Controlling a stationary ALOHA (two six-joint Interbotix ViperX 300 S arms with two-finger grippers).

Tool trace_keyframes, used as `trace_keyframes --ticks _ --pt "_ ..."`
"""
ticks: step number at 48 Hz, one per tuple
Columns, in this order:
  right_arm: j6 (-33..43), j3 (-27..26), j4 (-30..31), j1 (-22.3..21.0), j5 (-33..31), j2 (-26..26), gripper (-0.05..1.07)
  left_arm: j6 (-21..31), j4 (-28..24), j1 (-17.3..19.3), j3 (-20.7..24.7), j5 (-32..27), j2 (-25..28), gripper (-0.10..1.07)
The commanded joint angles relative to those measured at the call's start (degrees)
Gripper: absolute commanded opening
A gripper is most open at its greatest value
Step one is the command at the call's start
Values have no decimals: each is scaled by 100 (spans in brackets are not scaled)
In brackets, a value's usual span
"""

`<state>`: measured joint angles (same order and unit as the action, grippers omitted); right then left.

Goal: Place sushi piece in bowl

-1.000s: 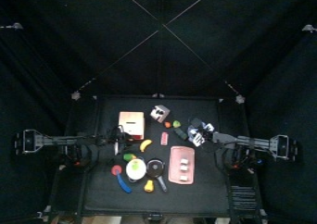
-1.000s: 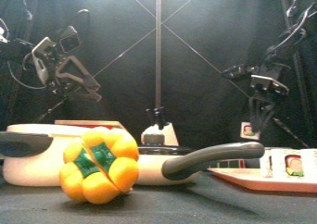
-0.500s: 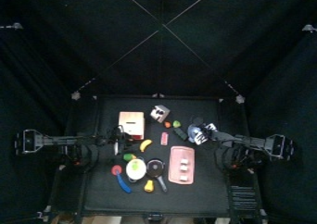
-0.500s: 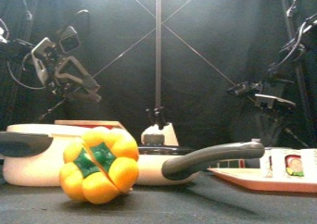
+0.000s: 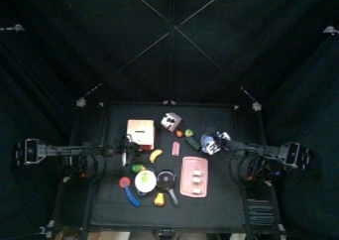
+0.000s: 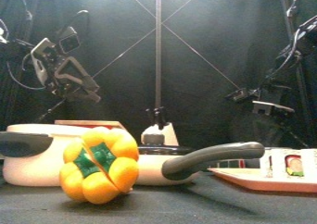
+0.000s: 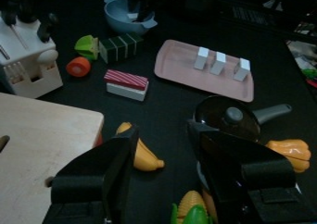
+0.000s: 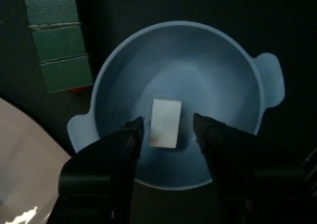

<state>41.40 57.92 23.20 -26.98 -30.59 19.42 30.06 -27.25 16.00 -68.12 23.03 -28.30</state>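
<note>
The light-blue bowl [image 8: 213, 72] fills the right wrist view, and a white sushi piece [image 8: 164, 124] lies flat on its bottom. My right gripper [image 8: 173, 159] hangs just above the bowl, its jaws open on either side of the piece and touching nothing. Seen from above, the bowl [image 5: 211, 142] stands at the table's right, under the tip of the right arm. In the left wrist view the bowl [image 7: 126, 15] is at the far side. My left gripper [image 7: 173, 170] is open and holds nothing, at the table's left side.
A pink tray [image 7: 186, 72] carries three sushi pieces. Near it are a red-and-white piece [image 7: 125, 83], a black pan [image 7: 229, 118], a banana [image 7: 144, 155] and a wooden board [image 7: 37, 135]. A yellow pepper [image 6: 99, 163] and a white pot [image 6: 31, 152] stand at the front.
My right gripper's jaws have spread wider and the arm has drawn back to the right. The left arm has not moved.
</note>
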Motion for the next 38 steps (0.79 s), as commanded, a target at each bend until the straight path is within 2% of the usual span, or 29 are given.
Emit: trace_keyframes --ticks 1,38 --pt "0 -88 9 -26 18 88 83 0 9 18 70 18 0 84" --pt "0 -308 0 9 -114 114 83 9 9 9 62 18 -9 84"
